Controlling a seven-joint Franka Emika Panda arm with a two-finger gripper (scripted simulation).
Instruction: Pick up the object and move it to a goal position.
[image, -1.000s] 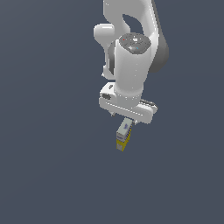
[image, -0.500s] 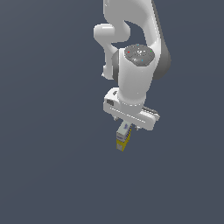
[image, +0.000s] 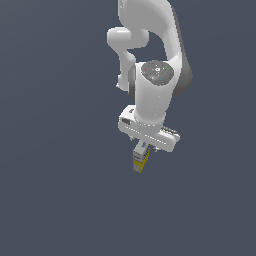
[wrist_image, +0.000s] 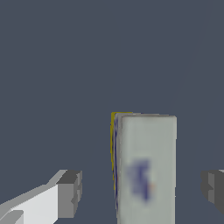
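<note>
Carton first: a small rectangular carton (image: 141, 159) with a yellow lower body and a pale grey-white top bearing a smudge of blue print stands upright on the flat, matte slate-grey floor (image: 60, 200), directly under my arm's hand. In the wrist view its top face (wrist_image: 146, 170) looks smooth and boxy, a thin yellow edge showing along one side. The glossy white gripper (image: 145, 150) with dark grey blocky finger pads (wrist_image: 70, 192) hangs over it, the jaws spread wide with one pad on each side of the carton and a clear gap between each pad and the box, so I have hold of nothing. The carton is narrower than the opening. In the exterior view the smooth white rounded arm (image: 155, 95) comes down from the far top edge, its wrist hiding the carton's upper part
</note>
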